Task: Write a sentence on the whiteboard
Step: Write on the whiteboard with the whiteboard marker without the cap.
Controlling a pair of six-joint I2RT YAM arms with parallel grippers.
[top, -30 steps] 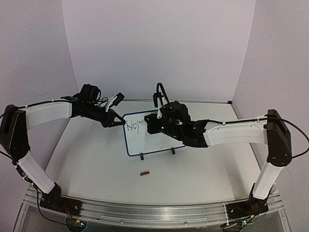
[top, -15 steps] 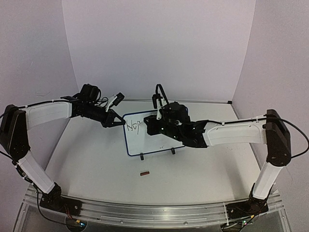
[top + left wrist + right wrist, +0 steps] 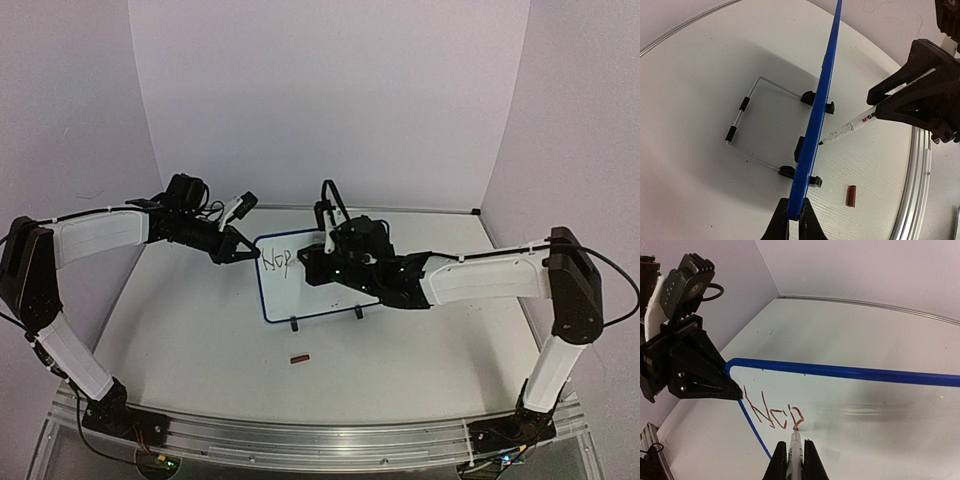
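Observation:
The whiteboard [image 3: 300, 295] stands upright on the table, blue-framed and tilted back. My left gripper [image 3: 243, 250] is shut on its upper left corner; the left wrist view shows the blue frame edge [image 3: 817, 115] pinched between the jaws of the left gripper [image 3: 794, 215]. My right gripper [image 3: 795, 442] is shut on a white marker [image 3: 795, 454], whose tip touches the board [image 3: 875, 410] at the foot of the third letter. The sentence [image 3: 772, 412] is three reddish-brown letters near the top left corner. From the left wrist, the marker [image 3: 852, 127] meets the board's front face.
A small red-brown marker cap [image 3: 299, 358] lies on the table in front of the board. A wire stand [image 3: 747, 125] props the board from behind, and black feet [image 3: 293, 323] stand at its lower edge. A metal rail [image 3: 300, 440] runs along the near table edge.
The right gripper has shifted slightly and the marker has added strokes to the third letter. The left gripper has kept its hold on the board's corner.

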